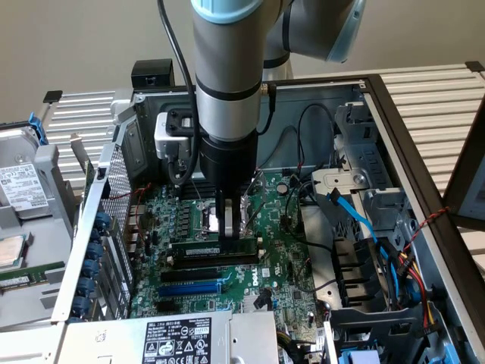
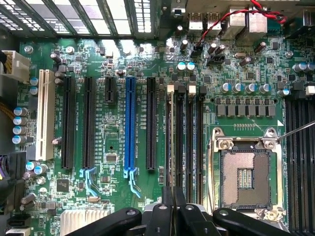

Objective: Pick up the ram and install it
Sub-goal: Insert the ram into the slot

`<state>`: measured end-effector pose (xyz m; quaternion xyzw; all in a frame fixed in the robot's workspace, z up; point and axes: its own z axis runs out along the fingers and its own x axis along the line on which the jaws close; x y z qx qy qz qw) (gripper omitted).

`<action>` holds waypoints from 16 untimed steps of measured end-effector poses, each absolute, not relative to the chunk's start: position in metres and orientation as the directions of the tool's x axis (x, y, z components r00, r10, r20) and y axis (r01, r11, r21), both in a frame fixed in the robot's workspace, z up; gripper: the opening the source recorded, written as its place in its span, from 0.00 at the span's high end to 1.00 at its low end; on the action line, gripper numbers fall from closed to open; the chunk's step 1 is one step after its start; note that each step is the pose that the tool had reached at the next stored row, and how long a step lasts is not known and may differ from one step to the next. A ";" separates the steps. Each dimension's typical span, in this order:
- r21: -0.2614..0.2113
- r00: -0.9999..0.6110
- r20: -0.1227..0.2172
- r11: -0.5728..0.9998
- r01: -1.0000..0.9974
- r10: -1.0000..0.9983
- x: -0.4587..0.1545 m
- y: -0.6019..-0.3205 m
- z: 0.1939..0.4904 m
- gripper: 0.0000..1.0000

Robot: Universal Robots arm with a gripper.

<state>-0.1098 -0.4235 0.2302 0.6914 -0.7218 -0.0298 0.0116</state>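
Down inside the open PC case point(image 1: 394, 121), over the mid part of the mobo point(image 1: 292, 250), the arm stands approx vertical w/ the gripper point(image 1: 229, 235) at board level. Its fingers are set to a narrow gap and pinch the ram point(image 1: 195, 248) by its top edge, abt midway along its length. The ram stands on its long edge, level, running left-right across the exterior view. Its white label is on the near face, toward the exterior view's left end. It sits in line w/ a memory slot; can't tell if it's fully seated.

Just near of it lies an empty black slot point(image 1: 198, 271), then the blue expansion slot point(image 1: 189, 288), both parallel to the ram. On the far side of the gripper is the CPU socket point(image 2: 244, 172), uncovered, w/ a metal frame around it.

Wrist view has the two fingertips point(image 2: 167, 210) close together w/ the dark stick edge-on btwn them. It runs along the bank of memory slots point(image 2: 189, 137) beside the socket.

A blue cable point(image 1: 355, 216) curves down on the exterior view's right, well apart from the gripper. A labelled PSU point(image 1: 182, 337) sits at the near edge. A loose drive point(image 1: 19, 186) lies outside the case on the exterior view's left.
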 end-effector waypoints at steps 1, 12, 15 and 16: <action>0.059 -0.044 -0.025 0.042 -0.997 -0.999 -0.110 -0.423 0.230 0.88; 0.053 -0.044 -0.017 0.043 -0.998 -0.999 -0.110 -0.423 0.230 0.88; 0.046 -0.044 -0.018 0.043 -0.998 -0.999 -0.110 -0.423 0.230 0.88; 0.043 -0.043 -0.018 0.043 -0.998 -0.999 -0.110 -0.423 0.230 0.88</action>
